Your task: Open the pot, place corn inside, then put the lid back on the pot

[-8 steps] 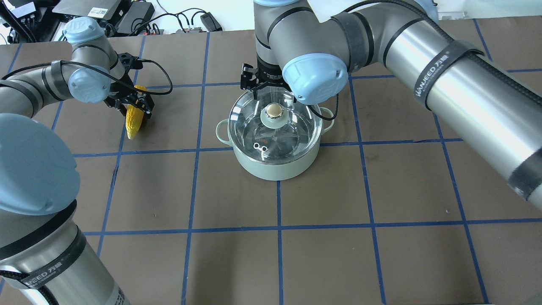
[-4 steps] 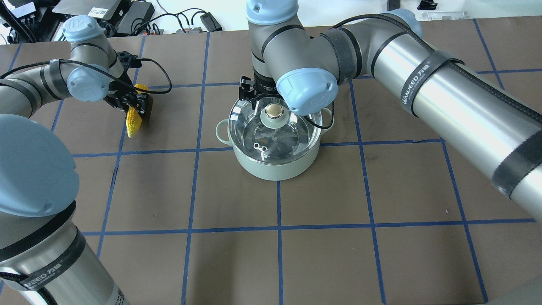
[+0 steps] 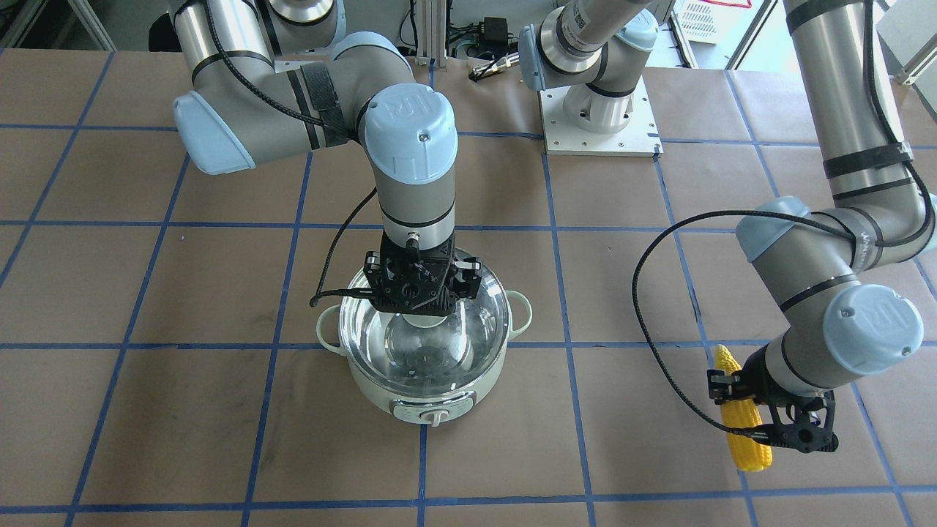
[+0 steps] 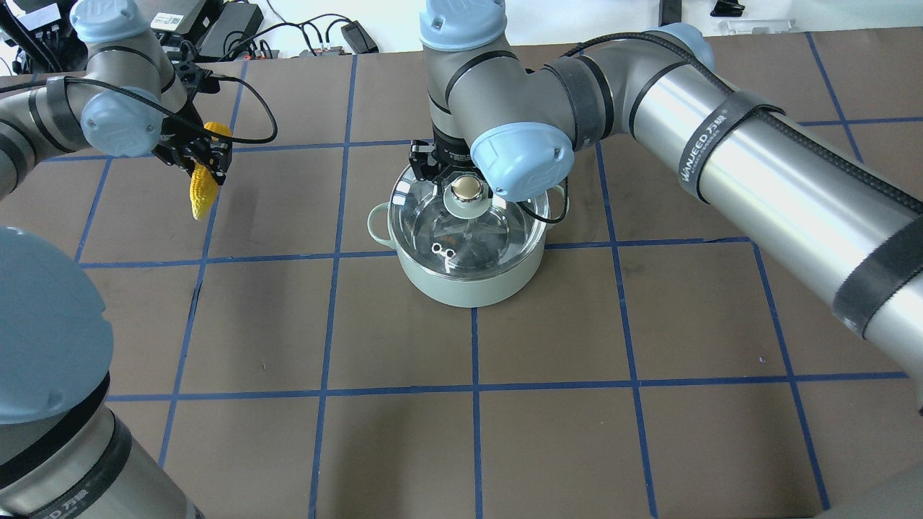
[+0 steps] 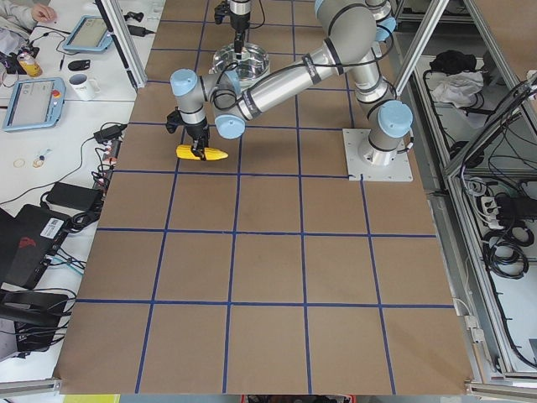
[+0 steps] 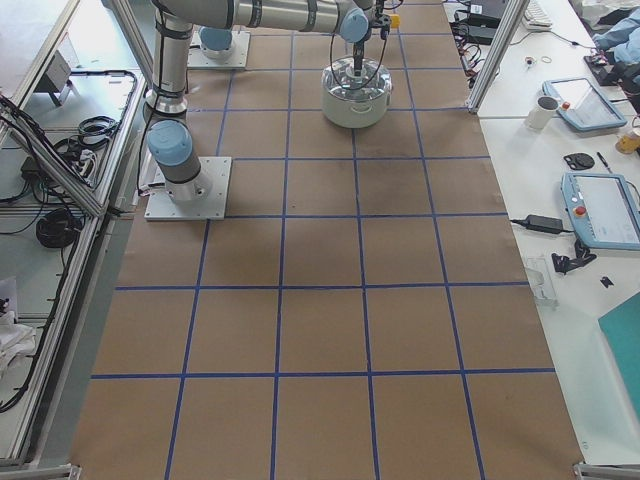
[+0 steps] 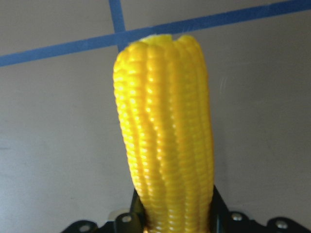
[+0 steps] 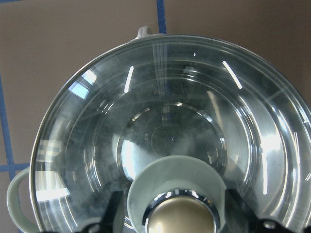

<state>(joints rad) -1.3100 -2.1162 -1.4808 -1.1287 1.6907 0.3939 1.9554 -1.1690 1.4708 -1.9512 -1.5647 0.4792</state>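
The pale mint-green pot [image 4: 469,285] stands mid-table with the clear glass lid [image 4: 497,231] on it. My right gripper [image 3: 422,307] hangs straight down over the lid, open, its fingers either side of the beige knob [image 4: 466,189]. In the right wrist view the knob [image 8: 182,221] sits between the two fingers with a gap on each side. My left gripper [image 4: 208,162] is shut on the yellow corn [image 4: 201,189] and holds it in the air, over the table to the pot's left. The corn [image 7: 165,145] fills the left wrist view.
Blue tape lines divide the brown table [image 4: 548,432] into squares. Cables and power bricks [image 4: 216,29] lie beyond the far edge. The pot's control knob [image 3: 437,418] faces away from the robot. The right arm [image 4: 721,144] reaches over the table's right half.
My left gripper has lifted the corn and carried it straight up. My right gripper has come down over the lid so its fingers straddle the knob.
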